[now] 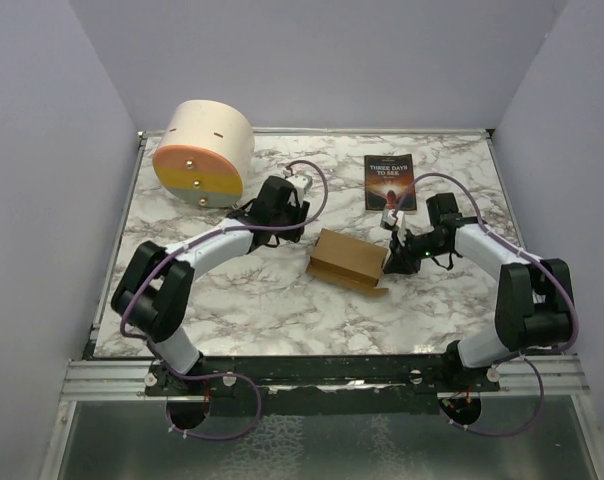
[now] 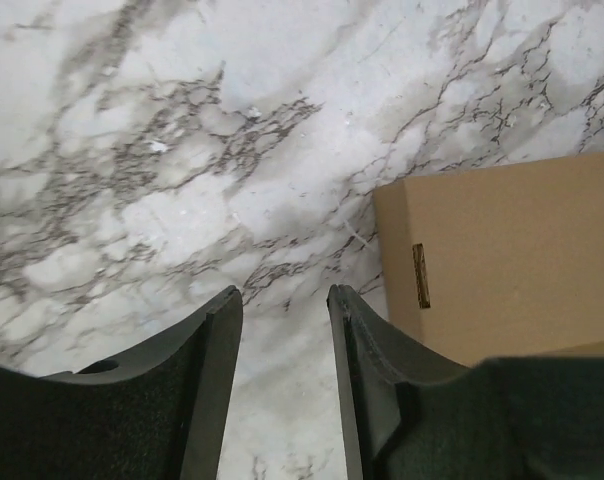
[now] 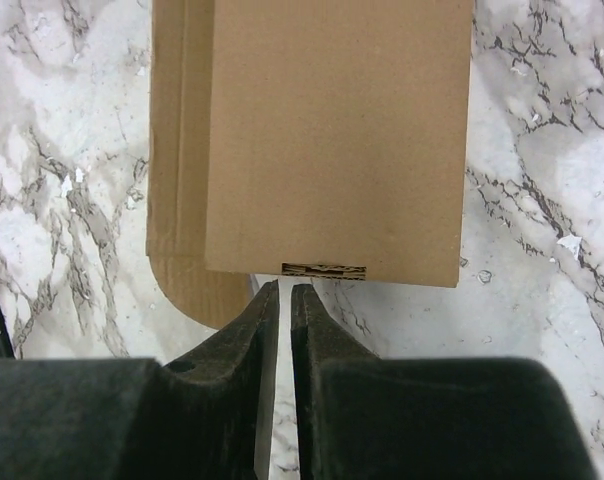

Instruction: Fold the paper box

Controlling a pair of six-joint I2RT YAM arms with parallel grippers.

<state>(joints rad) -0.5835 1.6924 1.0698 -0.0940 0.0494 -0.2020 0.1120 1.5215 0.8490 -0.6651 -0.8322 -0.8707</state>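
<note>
The paper box (image 1: 344,258) is plain brown cardboard, folded into a flat rectangular shape at the middle of the marble table. My left gripper (image 1: 285,222) is open and empty, just left of the box; in the left wrist view (image 2: 282,292) the box (image 2: 502,250) lies to the right of my fingers, apart from them. My right gripper (image 1: 395,255) is at the box's right end. In the right wrist view (image 3: 285,287) its jaws are almost together and empty, just short of the box's (image 3: 337,130) near edge. A rounded flap (image 3: 187,285) sticks out on the left.
A dark-covered book (image 1: 390,180) lies at the back right, close behind my right gripper. A big cream cylinder (image 1: 204,152) with an orange-yellow face stands at the back left. Grey walls close in the table (image 1: 282,310) on three sides.
</note>
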